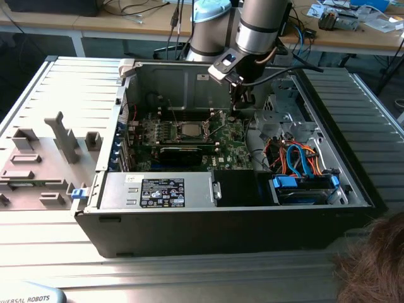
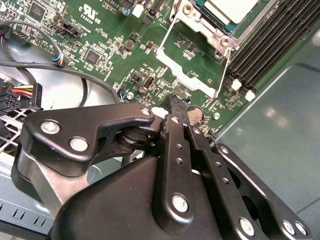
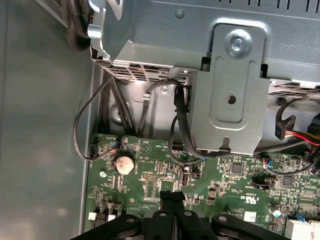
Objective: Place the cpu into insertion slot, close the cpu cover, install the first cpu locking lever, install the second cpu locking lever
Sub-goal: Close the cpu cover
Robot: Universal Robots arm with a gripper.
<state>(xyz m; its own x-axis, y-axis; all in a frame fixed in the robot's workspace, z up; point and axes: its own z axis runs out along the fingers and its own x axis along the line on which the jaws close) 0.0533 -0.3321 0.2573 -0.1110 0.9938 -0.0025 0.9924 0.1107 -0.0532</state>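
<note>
The cpu (image 1: 189, 130) lies flat in its socket on the green motherboard, silvery top up; its corner (image 2: 227, 9) shows in the second wrist view. The cpu cover (image 2: 187, 75), a thin silvery frame, stands swung open off the socket, with the board visible through its window. My gripper (image 1: 235, 110) hangs over the board to the exterior view's right of the socket, near the coin battery (image 3: 123, 163). Its black fingers (image 2: 175, 120) are pressed together with nothing between them, and the tips (image 3: 172, 196) sit just above the board beside the open cover's free edge.
A black graphics card (image 1: 183, 151) sits in front of the socket, with a labelled power supply box (image 1: 161, 189) nearer still. A metal drive bracket (image 3: 230, 85) and cables (image 1: 297, 161) crowd the exterior view's right. Memory slots (image 2: 265, 45) flank the socket. A person's hair (image 1: 372, 265) shows at the corner.
</note>
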